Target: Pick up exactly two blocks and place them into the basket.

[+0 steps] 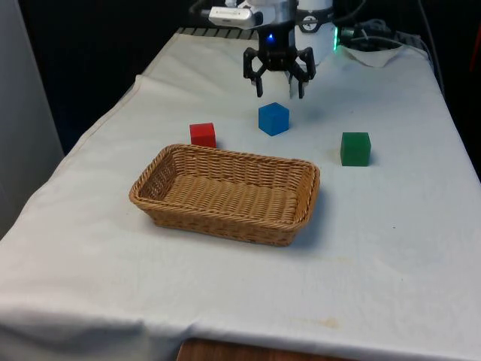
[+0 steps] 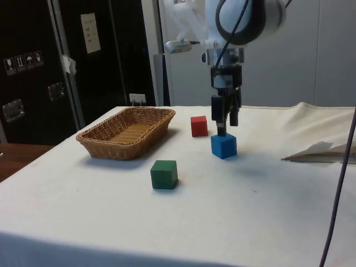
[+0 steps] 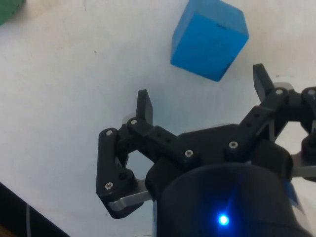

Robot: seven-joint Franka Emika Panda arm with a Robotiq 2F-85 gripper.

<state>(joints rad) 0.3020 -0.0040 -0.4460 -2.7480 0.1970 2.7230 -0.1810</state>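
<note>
A blue block (image 1: pixel 273 119) (image 2: pixel 223 146) (image 3: pixel 209 39) lies on the white cloth behind the wicker basket (image 1: pixel 225 192) (image 2: pixel 127 131). My gripper (image 1: pixel 279 87) (image 2: pixel 226 123) (image 3: pixel 203 94) hangs open just above and slightly behind the blue block, with nothing between its fingers. A red block (image 1: pixel 202 134) (image 2: pixel 199 125) rests close to the basket's far rim, towards the front view's left. A green block (image 1: pixel 355 148) (image 2: pixel 164 174) stands apart on the front view's right. The basket holds nothing.
Crumpled white cloth or paper (image 1: pixel 373 50) (image 2: pixel 317 151) lies at the table's far end, near the robot's base. The table's edges drop off on both sides of the front view.
</note>
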